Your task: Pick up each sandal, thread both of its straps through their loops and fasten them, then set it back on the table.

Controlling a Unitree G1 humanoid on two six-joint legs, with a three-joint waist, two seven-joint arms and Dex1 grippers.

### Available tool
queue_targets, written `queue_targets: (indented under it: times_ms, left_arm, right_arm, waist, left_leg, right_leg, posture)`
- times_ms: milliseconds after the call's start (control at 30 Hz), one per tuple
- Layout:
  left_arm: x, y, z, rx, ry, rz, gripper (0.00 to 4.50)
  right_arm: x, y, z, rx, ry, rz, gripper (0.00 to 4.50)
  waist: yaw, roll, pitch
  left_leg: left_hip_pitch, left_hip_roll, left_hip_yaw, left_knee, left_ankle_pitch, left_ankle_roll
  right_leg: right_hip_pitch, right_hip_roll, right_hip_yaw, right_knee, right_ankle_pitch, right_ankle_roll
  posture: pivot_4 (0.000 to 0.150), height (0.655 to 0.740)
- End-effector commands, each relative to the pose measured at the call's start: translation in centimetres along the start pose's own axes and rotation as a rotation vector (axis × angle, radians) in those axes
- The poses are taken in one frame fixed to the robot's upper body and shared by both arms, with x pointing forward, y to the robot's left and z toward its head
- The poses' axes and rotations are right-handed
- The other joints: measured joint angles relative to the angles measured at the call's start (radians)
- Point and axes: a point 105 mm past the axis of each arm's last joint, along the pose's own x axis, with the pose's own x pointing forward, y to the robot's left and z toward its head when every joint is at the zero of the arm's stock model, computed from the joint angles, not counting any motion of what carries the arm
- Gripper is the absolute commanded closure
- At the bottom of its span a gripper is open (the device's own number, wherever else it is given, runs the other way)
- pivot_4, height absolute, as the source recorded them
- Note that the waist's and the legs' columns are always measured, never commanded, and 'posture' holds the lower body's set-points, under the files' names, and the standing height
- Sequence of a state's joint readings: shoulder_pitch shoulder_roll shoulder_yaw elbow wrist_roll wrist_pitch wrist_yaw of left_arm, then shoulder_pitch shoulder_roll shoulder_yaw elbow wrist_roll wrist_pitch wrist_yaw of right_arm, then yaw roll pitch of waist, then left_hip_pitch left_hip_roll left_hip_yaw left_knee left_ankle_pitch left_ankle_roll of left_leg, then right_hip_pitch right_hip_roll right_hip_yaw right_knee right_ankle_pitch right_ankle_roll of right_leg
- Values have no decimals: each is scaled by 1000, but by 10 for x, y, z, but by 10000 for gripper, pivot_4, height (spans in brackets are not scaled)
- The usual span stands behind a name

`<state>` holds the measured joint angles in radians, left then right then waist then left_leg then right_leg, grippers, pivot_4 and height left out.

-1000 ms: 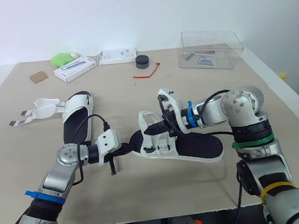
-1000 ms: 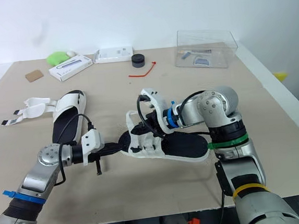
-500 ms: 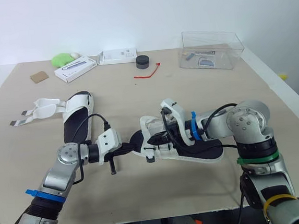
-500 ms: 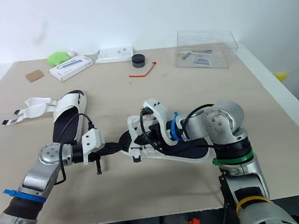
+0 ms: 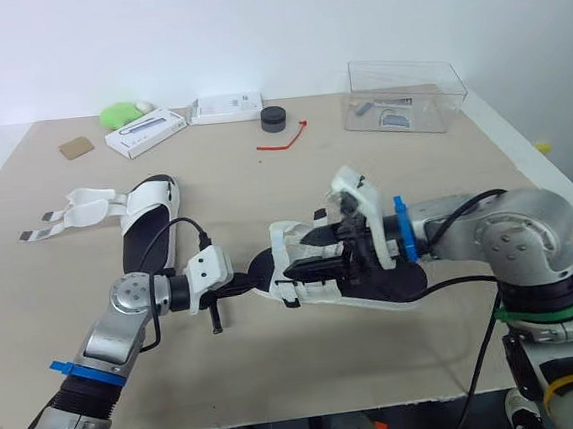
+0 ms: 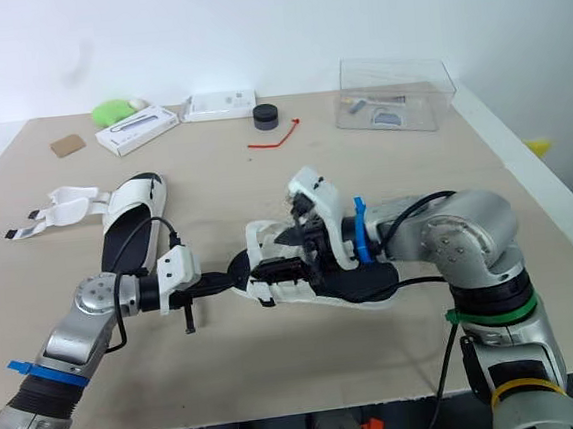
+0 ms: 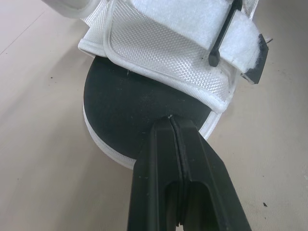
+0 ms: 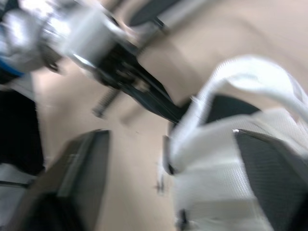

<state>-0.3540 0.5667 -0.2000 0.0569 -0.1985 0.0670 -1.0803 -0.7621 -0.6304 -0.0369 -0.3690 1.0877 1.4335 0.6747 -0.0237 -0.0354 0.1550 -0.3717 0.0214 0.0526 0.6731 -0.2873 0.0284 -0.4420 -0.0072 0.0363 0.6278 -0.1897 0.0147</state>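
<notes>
A black-soled sandal [image 5: 373,285] with white straps lies flat in the middle of the table. My left gripper [image 5: 245,286] is shut, and its joined fingertips [image 7: 174,126] rest on the toe end of the sole. My right gripper [image 5: 313,253] is open over the sandal's front strap [image 5: 295,249]. In the right wrist view its two fingers [image 8: 72,178] stand wide apart with the white strap [image 8: 226,144] between them, and I cannot tell whether they touch it. A second sandal [image 5: 149,222] lies at the left, its loose straps [image 5: 66,214] splayed on the table.
A clear plastic box [image 5: 406,94] stands at the back right. A black round object [image 5: 274,118], a red tie [image 5: 282,139], two white boxes [image 5: 144,132] [image 5: 225,106], a green object [image 5: 117,114] and a brown card [image 5: 75,148] lie along the back.
My right gripper has opened and drawn back to the right along the sandal, its elbow swinging outward. The left gripper and both sandals have stayed put.
</notes>
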Motion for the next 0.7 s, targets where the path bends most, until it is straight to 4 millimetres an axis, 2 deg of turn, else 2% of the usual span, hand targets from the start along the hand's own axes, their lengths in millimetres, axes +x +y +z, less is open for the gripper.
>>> queue_targets:
  times_ms: [33, 100, 200, 267, 500, 700]
  left_arm:
    - [-1, -9, -23, -70, 83, -29, 45000]
    - [0, -7, -22, -70, 77, -28, 45000]
    - [1, -4, -19, -66, 67, -23, 45000]
    - [2, -4, -18, -63, 65, -23, 45000]
    - [2, -2, -17, -58, 64, -12, 45000]
    - [2, -1, -16, -57, 61, -1, 45000]
  right_arm:
    - [-6, 27, -14, 58, 24, 164, 1697]
    - [-1, 29, -34, 99, 73, 168, 1697]
    - [6, 13, -62, 176, 108, 71, 1697]
    - [8, 1, -73, 191, 122, 7, 1697]
    - [14, -20, -69, 137, 84, -74, 1697]
    - [19, -28, -64, 103, 79, -76, 1697]
  waist:
    - [0, 0, 0]
    - [1, 0, 0]
    - [-1, 1, 0]
    - [0, 1, 0]
    - [0, 1, 0]
    - [0, 1, 0]
  left_leg:
    - [0, 0, 0, 0, 0, 0]
    - [0, 0, 0, 0, 0, 0]
    - [-1, 0, 0, 0, 0, 0]
    - [0, 0, 0, 0, 0, 0]
    - [1, 0, 1, 1, 1, 0]
    - [1, 0, 1, 1, 1, 0]
  right_leg:
    - [0, 0, 0, 0, 0, 0]
    - [0, -1, 0, 0, 0, -1]
    - [-1, -1, 0, 0, 0, 0]
    - [1, -1, 0, 0, 0, 0]
    - [0, 3, 0, 1, 0, 1]
    - [0, 3, 0, 1, 0, 1]
  posture:
    - [1500, 7400]
    - [1500, 7400]
    - [1500, 7400]
    - [1500, 7400]
    - [1500, 7400]
    - [1500, 7400]
